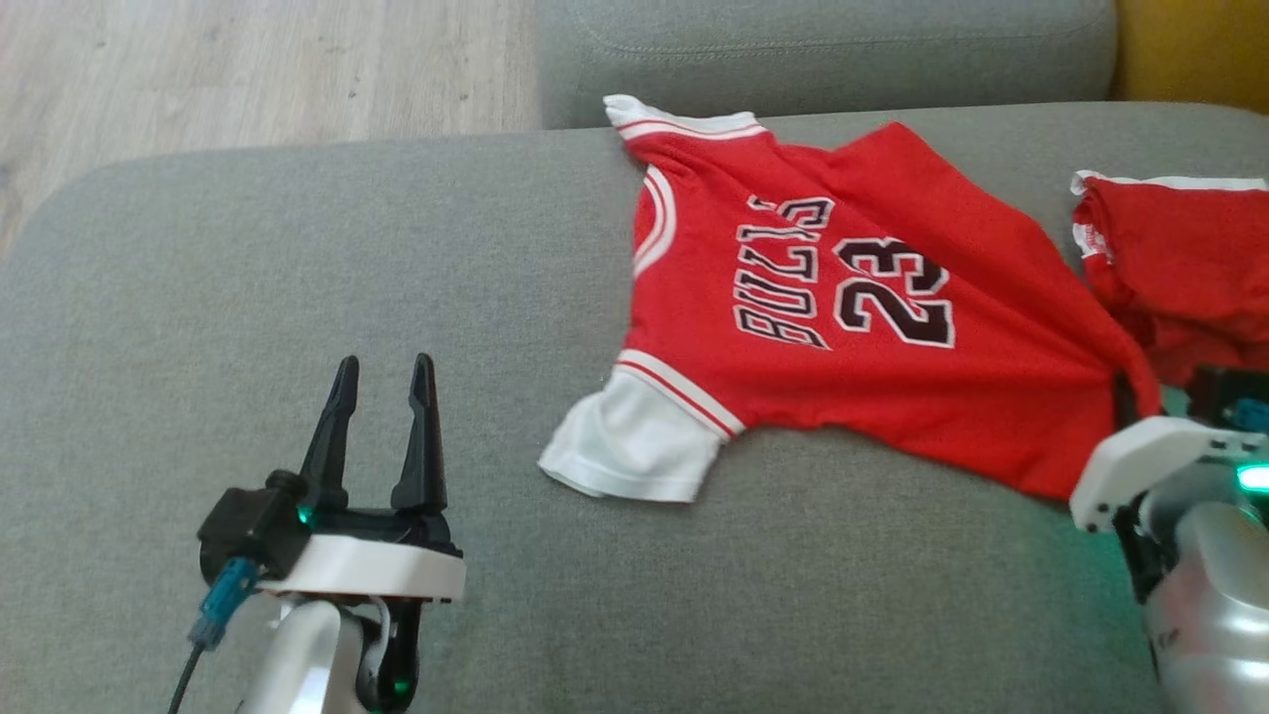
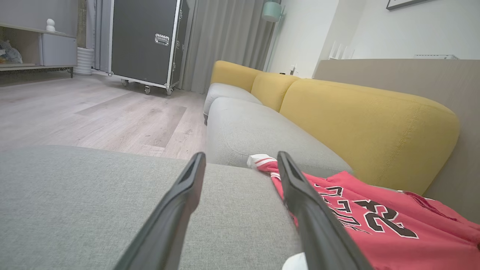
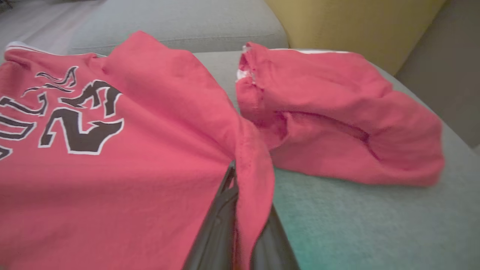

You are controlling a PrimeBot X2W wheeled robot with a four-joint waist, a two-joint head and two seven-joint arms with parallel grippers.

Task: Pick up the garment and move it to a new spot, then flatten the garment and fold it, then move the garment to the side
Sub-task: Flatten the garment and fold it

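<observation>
garment: red jersey (image 1: 843,327) lies spread, print up, on the grey sofa seat (image 1: 248,258).
right pincer (image 3: 237,183): pinching a thin fold of its hem.
left pincer (image 1: 382,372): spread, empty, left of it.
risk: a one-corner pull may bunch it or snag the red shorts (image 1: 1180,268) just beside.
views: right wrist view shows the pinched fold; head view shows the whole layout.

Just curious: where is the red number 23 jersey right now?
In the head view the red jersey lies spread on the grey sofa cushion, right of centre, beside a second red garment; the right fingers pinch its corner.
</observation>
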